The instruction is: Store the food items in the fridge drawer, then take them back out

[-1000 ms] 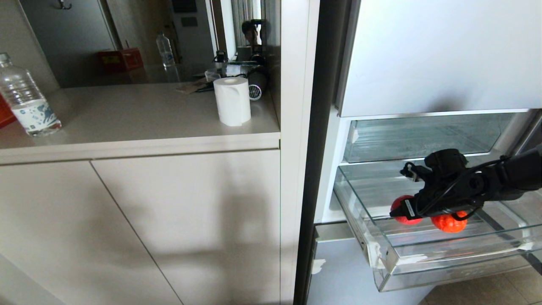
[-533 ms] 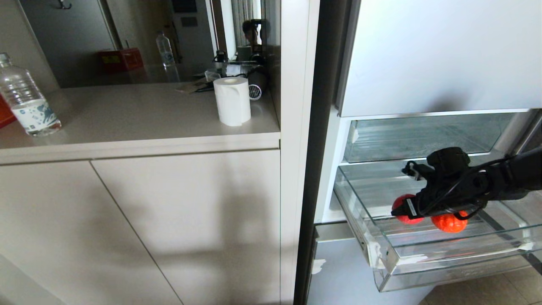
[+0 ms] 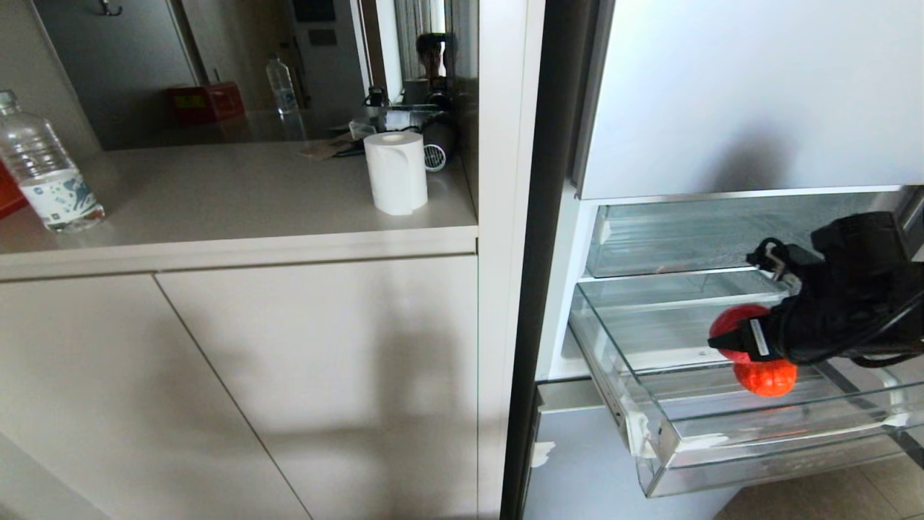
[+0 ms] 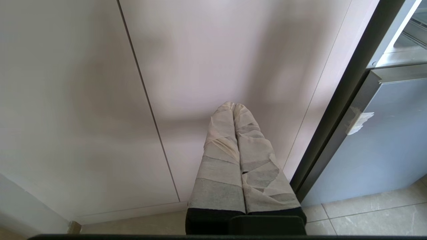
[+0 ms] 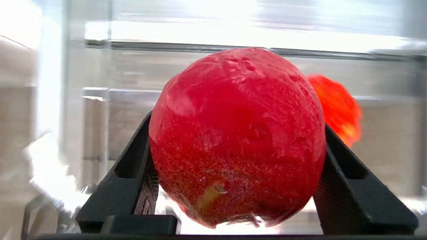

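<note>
Fridge drawer (image 3: 671, 433), the wide clear plastic pull-out tray under another clear drawer (image 3: 693, 235), stood pulled out. My right gripper (image 3: 733, 339) hung above its ribbed base, fingers (image 5: 133, 180) pinching the smooth round red fruit (image 5: 238, 136) clear of the floor. Orange-red bumpy fruit (image 3: 765, 378) lay in the drawer, just below it. My left gripper (image 4: 233, 108) pointed at the pale cabinet door (image 4: 83, 100), taped fingers pressed together.

The fridge drawer (image 3: 722, 440) stands pulled out, the bumpy orange-red fruit (image 3: 766, 378) resting on its ribbed base near the front lip. On the counter (image 3: 216, 202), a paper roll (image 3: 395, 172) stands near the right edge, a water bottle (image 3: 45, 170) at the left edge
</note>
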